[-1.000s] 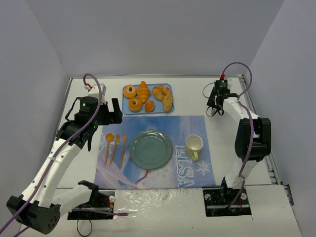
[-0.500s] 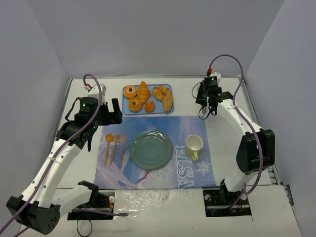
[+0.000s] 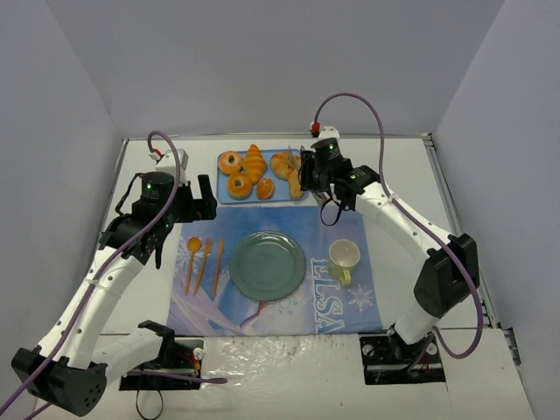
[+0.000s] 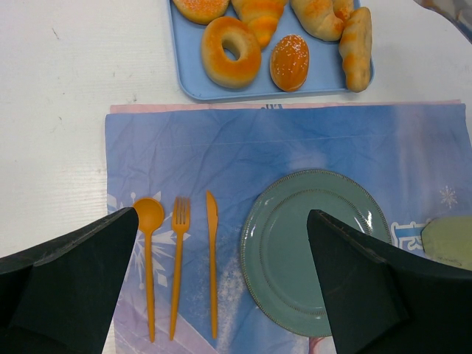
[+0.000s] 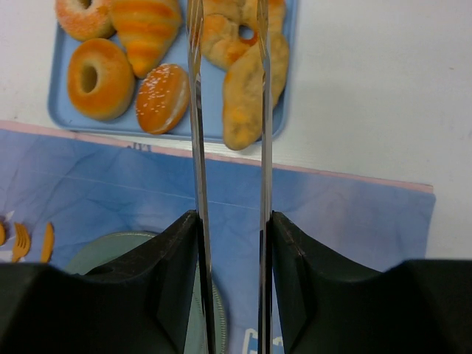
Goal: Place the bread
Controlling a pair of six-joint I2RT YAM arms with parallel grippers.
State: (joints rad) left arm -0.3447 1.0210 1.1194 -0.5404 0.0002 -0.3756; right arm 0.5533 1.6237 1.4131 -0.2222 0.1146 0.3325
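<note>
The bread nearest the tool was an elongated golden-brown roll (image 5: 247, 92). It lay at the right end of a light-blue rectangular plastic tray (image 4: 184, 74) on the far side of the white worktop (image 3: 402, 175). Its long axis ran nearly parallel to the two thin blades of the metal tongs (image 5: 195, 147). The right blade crossed over the roll and the left blade passed just beside it. The blade tips were cut off by the frame edge, so contact with the crust could not be confirmed.

The right gripper (image 5: 231, 221) was clamped on the tongs, with both blades running out between its black fingers. The blades stood apart. The right arm was judged the nearer one. The left gripper (image 4: 221, 221) hung over the placement side with its fingers spread wide, holding nothing.

Sharing the tray were:
- a twisted ring (image 5: 236, 33) touching the roll
- a glazed oval bun (image 5: 162, 97)
- a ring doughnut (image 5: 99, 77)
- a ridged croissant (image 5: 147, 29)

All had baked surfaces.

The likely destination was a smooth round green plate (image 3: 267, 264), which lay bare on a creased blue printed placemat (image 3: 332, 232) on the near side of the tray.
</note>
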